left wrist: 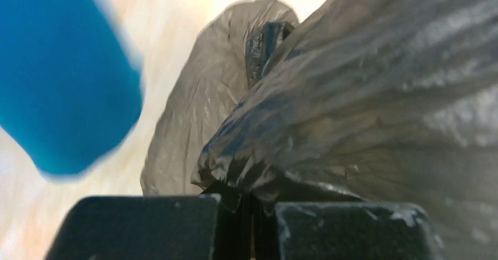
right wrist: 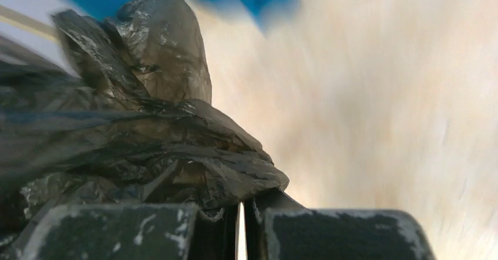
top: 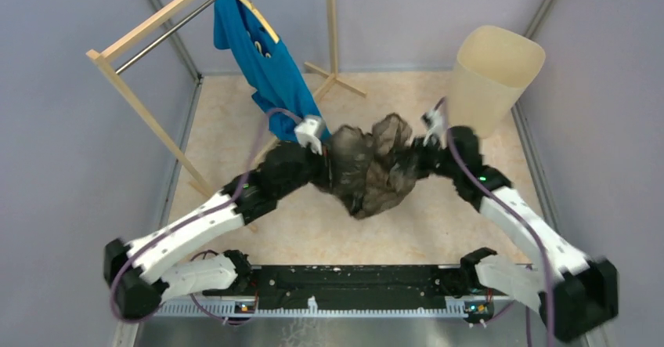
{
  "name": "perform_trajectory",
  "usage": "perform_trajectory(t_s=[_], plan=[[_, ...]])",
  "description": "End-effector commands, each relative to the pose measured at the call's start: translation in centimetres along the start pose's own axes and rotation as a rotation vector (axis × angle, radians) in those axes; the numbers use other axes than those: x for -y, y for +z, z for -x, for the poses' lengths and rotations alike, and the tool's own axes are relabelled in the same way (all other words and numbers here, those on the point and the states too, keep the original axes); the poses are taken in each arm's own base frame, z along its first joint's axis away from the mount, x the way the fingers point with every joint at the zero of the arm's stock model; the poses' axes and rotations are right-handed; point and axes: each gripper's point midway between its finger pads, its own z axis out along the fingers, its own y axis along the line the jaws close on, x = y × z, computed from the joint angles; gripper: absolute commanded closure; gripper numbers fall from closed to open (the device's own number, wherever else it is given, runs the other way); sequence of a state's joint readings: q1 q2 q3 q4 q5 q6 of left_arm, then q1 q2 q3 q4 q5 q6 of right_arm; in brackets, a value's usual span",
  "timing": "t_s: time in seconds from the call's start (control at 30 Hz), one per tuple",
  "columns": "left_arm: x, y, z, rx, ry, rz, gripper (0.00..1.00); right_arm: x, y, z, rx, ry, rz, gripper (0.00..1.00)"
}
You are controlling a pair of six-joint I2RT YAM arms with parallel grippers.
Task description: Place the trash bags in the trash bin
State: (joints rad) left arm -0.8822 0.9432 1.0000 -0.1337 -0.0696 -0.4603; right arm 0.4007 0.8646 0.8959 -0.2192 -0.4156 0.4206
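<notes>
Left arm (top: pixel 188 229), right arm (top: pixel 525 222) angled inward, both jaws pinching trash bag (top: pixel 372 167)

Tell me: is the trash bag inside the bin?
Outside. The trash bag is held bunched between left claw and right claw, beside the trash bin.

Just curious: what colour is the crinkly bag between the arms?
The bag is glossy, see-through brown-black, clearest in the right wrist view.
</notes>
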Motion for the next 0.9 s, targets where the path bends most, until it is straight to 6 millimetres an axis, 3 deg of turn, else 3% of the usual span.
perform_trajectory(t_s=[0.0,0.07,0.1,0.2,0.27,0.33,0.37,0.4,0.43,0.47,0.5,0.53,0.57,0.63,0.67,0.73,0.77,0.87], plan=[[-8.6,-1.1,-14.4,-0.421,-0.069,0.326,1.00,4.4,0.9,-14.6,-0.391,0.279,-0.046,1.00],[-6.2,-1.1,-12.5,-0.382,-0.062,0.204,1.00,2.8,0.3,-11.5,-0.326,0.236,-0.017,1.00],[-4.1,-1.1,-10.4,-0.331,-0.044,0.105,1.00,1.7,-0.2,-9.2,-0.288,0.197,-0.003,1.00],[3.2,-2.6,-1.6,-0.076,0.018,-0.223,1.00,-4.1,-2.2,-1.6,-0.193,0.089,0.154,1.00],[6.6,-4.3,4.7,0.099,0.046,-0.334,1.00,-7.7,-3.5,3.2,-0.124,0.031,0.245,1.00],[7.6,-4.0,8.5,0.162,0.046,-0.313,1.00,-8.7,-4.0,8.2,0.007,0.007,0.189,1.00],[7.5,-3.1,9.7,0.171,0.040,-0.270,1.00,-7.8,-3.8,10.2,0.068,0.023,0.106,1.00],[6.3,-1.8,9.9,0.156,0.043,-0.190,1.00,-6.1,-3.3,11.5,0.112,0.049,0.002,1.00],[3.8,0.0,9.4,0.120,0.036,-0.044,1.00,-4.2,-2.4,11.7,0.114,0.071,-0.078,1.00],[0.5,1.6,7.6,0.048,0.022,0.132,1.00,-1.7,-1.1,10.7,0.080,0.091,-0.148,1.00],[-2.8,2.5,5.5,-0.033,0.011,0.286,1.00,1.5,0.3,8.4,0.015,0.131,-0.201,1.00],[-5.8,3.1,2.2,-0.143,0.013,0.367,1.00,4.0,2.1,5.3,-0.063,0.173,-0.195,1.00],[-7.8,3.1,-1.1,-0.248,0.013,0.402,1.00,5.8,3.1,0.4,-0.191,0.219,-0.169,1.00],[-10.3,1.4,-6.6,-0.384,0.005,0.452,1.00,6.8,3.3,-7.9,-0.388,0.275,-0.134,1.00],[-10.6,0.6,-8.5,-0.413,-0.004,0.433,1.00,6.2,2.5,-11.4,-0.440,0.289,-0.119,1.00],[-10.2,-0.9,-10.8,-0.432,-0.047,0.372,1.00,4.0,1.4,-13.5,-0.426,0.285,-0.057,1.00],[-9.1,-1.3,-10.9,-0.421,-0.053,0.303,1.00,2.7,0.7,-13.5,-0.412,0.276,-0.020,1.00],[-5.1,-2.3,-7.6,-0.299,-0.040,0.098,1.00,-0.1,-1.4,-10.2,-0.356,0.206,0.029,1.00]])
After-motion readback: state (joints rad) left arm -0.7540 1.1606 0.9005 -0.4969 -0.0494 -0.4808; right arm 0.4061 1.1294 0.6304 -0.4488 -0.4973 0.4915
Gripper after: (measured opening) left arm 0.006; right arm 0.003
